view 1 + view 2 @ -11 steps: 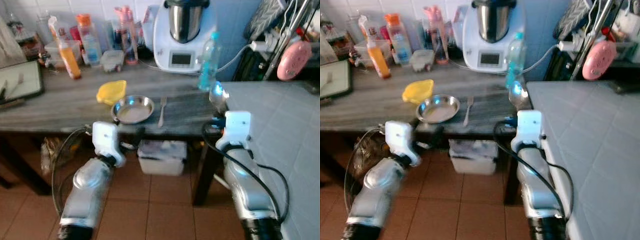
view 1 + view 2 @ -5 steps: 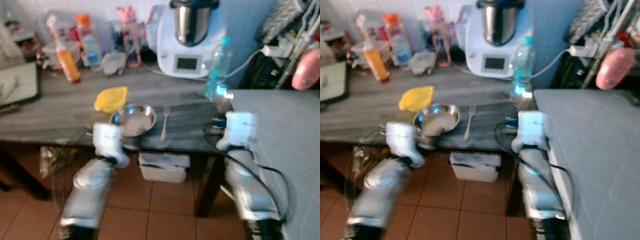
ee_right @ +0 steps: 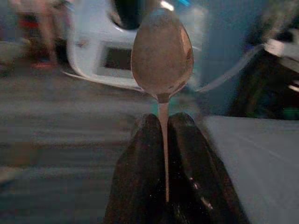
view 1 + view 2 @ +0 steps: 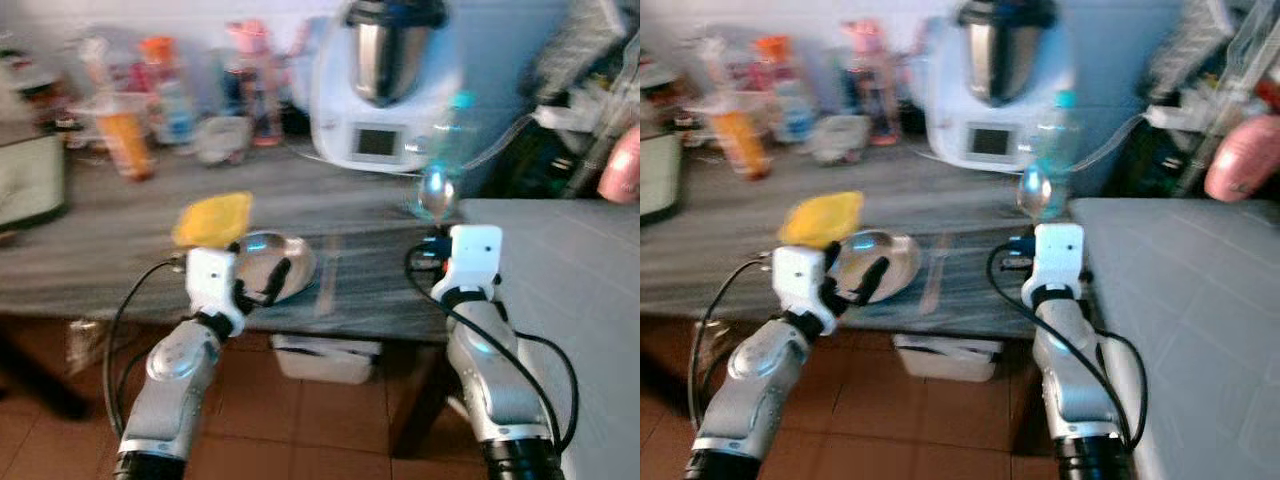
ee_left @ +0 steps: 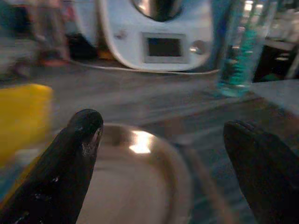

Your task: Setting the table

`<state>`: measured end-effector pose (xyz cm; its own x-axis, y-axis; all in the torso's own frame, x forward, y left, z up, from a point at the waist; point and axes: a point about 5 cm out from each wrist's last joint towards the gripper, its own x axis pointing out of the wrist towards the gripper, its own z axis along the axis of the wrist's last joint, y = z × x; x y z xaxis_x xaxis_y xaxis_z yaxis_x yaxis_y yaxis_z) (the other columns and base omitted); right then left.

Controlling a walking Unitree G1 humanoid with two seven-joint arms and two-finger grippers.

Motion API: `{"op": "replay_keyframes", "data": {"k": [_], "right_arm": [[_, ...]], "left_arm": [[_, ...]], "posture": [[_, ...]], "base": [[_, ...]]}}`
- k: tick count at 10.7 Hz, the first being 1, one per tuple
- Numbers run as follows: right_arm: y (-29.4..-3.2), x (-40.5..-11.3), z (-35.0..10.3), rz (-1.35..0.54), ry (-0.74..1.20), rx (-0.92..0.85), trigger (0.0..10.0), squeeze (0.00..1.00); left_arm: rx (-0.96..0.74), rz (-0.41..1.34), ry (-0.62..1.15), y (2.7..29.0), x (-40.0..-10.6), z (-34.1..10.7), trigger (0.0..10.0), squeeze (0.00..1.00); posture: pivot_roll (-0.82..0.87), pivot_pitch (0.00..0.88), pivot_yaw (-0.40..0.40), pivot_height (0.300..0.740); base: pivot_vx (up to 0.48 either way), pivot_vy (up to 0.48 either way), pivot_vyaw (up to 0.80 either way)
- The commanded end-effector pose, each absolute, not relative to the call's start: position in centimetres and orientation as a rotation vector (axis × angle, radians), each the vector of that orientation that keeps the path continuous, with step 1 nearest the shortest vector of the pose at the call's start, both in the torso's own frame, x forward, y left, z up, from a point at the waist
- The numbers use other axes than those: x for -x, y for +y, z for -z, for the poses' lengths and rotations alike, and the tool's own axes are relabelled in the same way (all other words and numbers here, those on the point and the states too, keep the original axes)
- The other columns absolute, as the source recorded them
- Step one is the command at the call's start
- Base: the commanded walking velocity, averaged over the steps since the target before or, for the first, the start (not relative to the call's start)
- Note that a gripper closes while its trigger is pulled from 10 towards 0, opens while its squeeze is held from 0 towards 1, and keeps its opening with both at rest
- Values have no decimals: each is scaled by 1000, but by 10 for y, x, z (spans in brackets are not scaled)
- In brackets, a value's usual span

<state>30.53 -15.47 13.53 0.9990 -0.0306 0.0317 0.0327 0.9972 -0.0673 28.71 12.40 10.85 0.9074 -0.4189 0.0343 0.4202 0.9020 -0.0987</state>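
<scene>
Spoon (image 3: 162, 58) clamped upright in right gripper (image 3: 163, 135); left gripper (image 5: 163, 154) spread over plate (image 5: 135, 186).

Grey table (image 4: 120, 240), steel plate (image 4: 272, 266), probably fork (image 4: 328, 275) (blurred)

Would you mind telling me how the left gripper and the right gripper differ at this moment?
The left gripper is open and holds nothing, while the right gripper is shut on a spoon. The left gripper reaches over the metal plate on the grey table; the right gripper holds the spoon upright, bowl up, near the table's right end. Both have two black fingers.
</scene>
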Motion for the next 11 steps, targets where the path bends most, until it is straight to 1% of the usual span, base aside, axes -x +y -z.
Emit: {"op": "replay_keyframes", "data": {"k": [1, 4, 6, 8, 9, 11], "right_arm": [[-155, -307, -141, 39, -44, 55, 10000, 0], [-151, -304, -134, 34, -11, 16, 10000, 0], [-146, -302, -129, 16, 16, -19, 10000, 0], [-139, -298, -120, -5, 74, -89, 10000, 0], [-135, -295, -115, -13, 110, -134, 10000, 0], [-125, -289, -104, -55, 209, -212, 10000, 0]], "left_arm": [[91, 437, -24, 129, -287, -112, 10000, 0], [63, 440, -6, 140, -273, -108, 10000, 0], [19, 445, 21, 149, -258, -104, 10000, 0], [-16, 460, 26, 153, -243, -107, 10000, 0], [-41, 495, 39, 153, -235, -108, 10000, 0], [-64, 505, 58, 156, -226, -107, 10000, 0]], "posture": [[34, 0, 29, 740], [51, 0, 30, 740], [66, 0, 30, 740], [95, 0, 26, 740], [99, 0, 25, 740], [115, 10, 28, 740]], "base": [[0, 0, 0], [0, 0, 0], [0, 0, 0], [0, 0, 0], [0, 0, 0], [0, 0, 0]]}}
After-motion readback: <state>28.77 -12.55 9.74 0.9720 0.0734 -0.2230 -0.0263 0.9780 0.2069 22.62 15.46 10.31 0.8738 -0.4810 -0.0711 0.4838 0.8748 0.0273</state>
